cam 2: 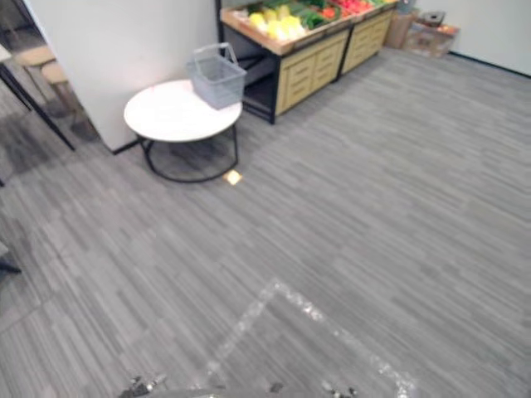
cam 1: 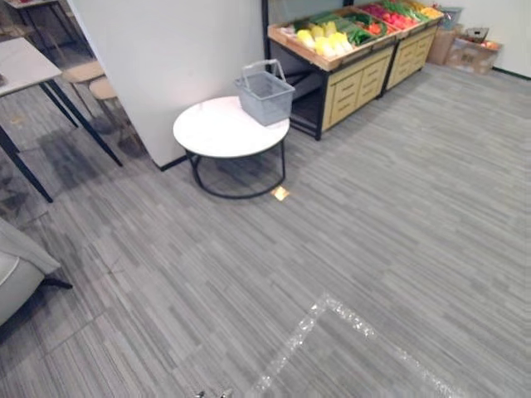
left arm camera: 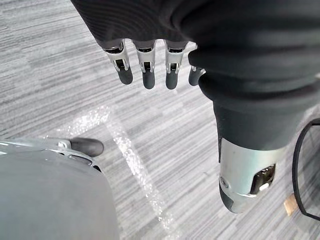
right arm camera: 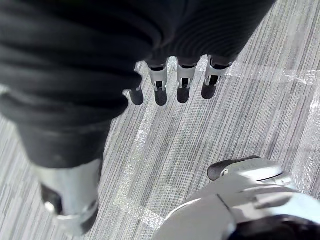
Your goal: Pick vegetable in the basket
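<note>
The left hand (left arm camera: 148,67) hangs over the grey carpet floor (left arm camera: 55,75) with its fingers straight and slack, holding nothing. The right hand (right arm camera: 182,82) hangs the same way, also empty. Well ahead of both hands, the grey basket (cam 1: 265,95) stands on the round white surface (cam 1: 217,133). Beyond it, yellow, green and red vegetables (cam 1: 332,37) lie on a wooden stand (cam 1: 358,79).
</note>
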Motion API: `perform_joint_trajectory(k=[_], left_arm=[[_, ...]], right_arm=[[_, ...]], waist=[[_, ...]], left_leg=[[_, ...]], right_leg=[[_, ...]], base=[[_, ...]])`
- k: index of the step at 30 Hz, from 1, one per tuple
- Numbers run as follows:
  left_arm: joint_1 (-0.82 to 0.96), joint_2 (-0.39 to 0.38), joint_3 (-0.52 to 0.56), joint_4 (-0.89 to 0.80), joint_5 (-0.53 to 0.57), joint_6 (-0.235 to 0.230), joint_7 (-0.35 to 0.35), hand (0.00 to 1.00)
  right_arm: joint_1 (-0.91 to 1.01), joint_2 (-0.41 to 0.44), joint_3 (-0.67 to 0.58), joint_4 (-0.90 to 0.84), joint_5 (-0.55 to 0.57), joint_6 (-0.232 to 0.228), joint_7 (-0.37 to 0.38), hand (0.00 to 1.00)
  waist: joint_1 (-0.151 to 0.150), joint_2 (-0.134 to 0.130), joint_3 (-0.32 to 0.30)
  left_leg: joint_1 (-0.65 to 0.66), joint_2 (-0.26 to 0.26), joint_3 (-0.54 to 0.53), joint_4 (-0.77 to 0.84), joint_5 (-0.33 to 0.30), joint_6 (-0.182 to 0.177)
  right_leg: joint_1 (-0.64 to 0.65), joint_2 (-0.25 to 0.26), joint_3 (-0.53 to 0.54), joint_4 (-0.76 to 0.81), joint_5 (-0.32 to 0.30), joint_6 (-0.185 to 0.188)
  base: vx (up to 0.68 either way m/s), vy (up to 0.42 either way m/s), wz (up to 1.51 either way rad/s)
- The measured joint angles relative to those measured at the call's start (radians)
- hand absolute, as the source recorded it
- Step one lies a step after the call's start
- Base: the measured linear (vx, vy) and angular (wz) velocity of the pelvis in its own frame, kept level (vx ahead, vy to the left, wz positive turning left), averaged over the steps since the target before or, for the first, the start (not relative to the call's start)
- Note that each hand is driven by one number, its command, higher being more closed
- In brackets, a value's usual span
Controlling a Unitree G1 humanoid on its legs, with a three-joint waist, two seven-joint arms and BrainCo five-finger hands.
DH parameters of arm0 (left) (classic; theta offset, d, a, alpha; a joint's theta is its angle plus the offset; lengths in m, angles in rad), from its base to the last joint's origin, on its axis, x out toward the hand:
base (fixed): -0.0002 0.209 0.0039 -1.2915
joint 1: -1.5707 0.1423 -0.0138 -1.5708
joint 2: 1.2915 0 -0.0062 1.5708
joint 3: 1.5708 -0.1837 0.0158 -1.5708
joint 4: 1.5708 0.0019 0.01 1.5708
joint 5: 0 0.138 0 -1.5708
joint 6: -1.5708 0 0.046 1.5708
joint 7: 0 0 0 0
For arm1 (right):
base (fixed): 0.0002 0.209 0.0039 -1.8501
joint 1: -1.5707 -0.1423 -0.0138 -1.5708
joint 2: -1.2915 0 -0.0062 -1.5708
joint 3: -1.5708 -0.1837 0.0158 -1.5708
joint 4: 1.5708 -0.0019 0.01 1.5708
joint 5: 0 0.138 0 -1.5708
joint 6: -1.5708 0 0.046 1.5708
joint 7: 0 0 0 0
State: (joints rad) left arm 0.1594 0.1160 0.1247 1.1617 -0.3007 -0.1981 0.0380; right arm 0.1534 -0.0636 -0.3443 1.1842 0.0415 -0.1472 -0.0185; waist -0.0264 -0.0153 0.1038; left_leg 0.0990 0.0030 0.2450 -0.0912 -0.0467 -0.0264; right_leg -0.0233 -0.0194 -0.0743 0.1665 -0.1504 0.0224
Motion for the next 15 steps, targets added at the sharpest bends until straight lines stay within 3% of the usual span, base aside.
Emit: perform_joint_trajectory(k=[2, 4, 5, 6, 7, 9, 11, 13, 15], left_arm=[[-0.01, 0.004, 0.013, 0.0, -0.002, 0.002, -0.003, 0.0], [-0.008, -0.013, 0.073, -0.014, -0.01, 0.007, -0.008, 0.0], [-0.009, -0.013, 0.092, -0.021, -0.01, 0.009, -0.011, 0.0], [-0.01, -0.038, 0.124, -0.049, -0.012, 0.013, -0.013, 0.0], [-0.008, -0.046, 0.146, -0.068, -0.018, 0.013, -0.013, 0.0], [-0.005, -0.056, 0.15, -0.072, -0.047, 0.013, -0.011, 0.0], [-0.002, -0.069, 0.149, -0.092, -0.051, 0.011, -0.003, 0.0], [0.0, -0.071, 0.148, -0.101, -0.046, 0.007, 0.006, 0.0], [0.001, -0.074, 0.147, -0.106, -0.042, 0.003, 0.025, 0.0]], right_arm=[[0.0, 0.005, 0.001, 0.0, 0.003, 0.0, 0.007, 0.0], [-0.001, 0.001, 0.002, -0.012, 0.005, -0.001, 0.011, 0.0], [-0.004, 0.002, 0.005, -0.02, 0.006, 0.0, 0.011, 0.0], [0.007, -0.004, 0.022, -0.045, 0.008, 0.0, 0.011, 0.0], [0.012, -0.01, 0.046, -0.052, 0.008, 0.001, 0.01, 0.0], [0.017, -0.023, 0.088, -0.079, 0.008, 0.005, 0.004, 0.0], [-0.005, -0.032, 0.118, -0.102, 0.007, 0.005, 0.001, 0.0], [-0.026, -0.041, 0.117, -0.11, 0.007, 0.003, -0.006, 0.0], [-0.054, -0.036, 0.124, -0.118, 0.01, 0.003, -0.022, 0.0]], waist=[[0.0, -0.011, 0.015], [0.002, -0.004, 0.039], [0.0, -0.001, 0.047], [0.002, 0.01, 0.066], [0.004, 0.011, 0.082], [0.005, 0.021, 0.082], [0.01, 0.021, 0.082], [0.023, 0.02, 0.083], [0.034, 0.017, 0.082]], left_leg=[[-0.042, 0.013, 0.013, 0.106, -0.058, -0.011], [-0.152, 0.08, 0.042, 0.428, -0.172, -0.053], [-0.199, 0.103, 0.051, 0.54, -0.172, -0.052], [-0.286, 0.148, 0.042, 0.752, -0.142, -0.013], [-0.336, 0.172, 0.034, 0.888, -0.086, 0.002], [-0.391, 0.177, 0.004, 1.007, -0.052, -0.004], [-0.439, 0.164, -0.023, 0.998, -0.09, -0.016], [-0.47, 0.157, -0.032, 0.863, -0.099, -0.014], [-0.479, 0.159, -0.04, 0.589, -0.065, -0.018]], right_leg=[[-0.019, -0.003, 0.005, 0.045, -0.031, -0.006], [-0.011, 0.012, 0.02, 0.09, -0.077, -0.032], [-0.008, 0.013, 0.017, 0.098, -0.085, -0.036], [0.004, 0.017, 0.01, 0.12, -0.098, -0.047], [0.025, 0.017, 0.007, 0.141, -0.12, -0.05], [0.055, 0.002, 0.003, 0.154, -0.15, -0.055], [0.074, -0.017, 0.003, 0.146, -0.162, -0.051], [0.084, -0.041, 0.005, 0.127, -0.16, -0.041], [0.113, -0.072, 0.012, 0.089, -0.169, -0.007]], base=[[0.01, -0.078, -0.12], [0.02, -0.138, -0.18], [0.03, -0.11, 0.01], [0.05, -0.074, 0.07], [0.07, -0.052, 0.07], [0.16, 0.017, 0.14], [0.23, 0.065, 0.12], [0.26, 0.123, -0.01], [0.31, 0.179, -0.09]])
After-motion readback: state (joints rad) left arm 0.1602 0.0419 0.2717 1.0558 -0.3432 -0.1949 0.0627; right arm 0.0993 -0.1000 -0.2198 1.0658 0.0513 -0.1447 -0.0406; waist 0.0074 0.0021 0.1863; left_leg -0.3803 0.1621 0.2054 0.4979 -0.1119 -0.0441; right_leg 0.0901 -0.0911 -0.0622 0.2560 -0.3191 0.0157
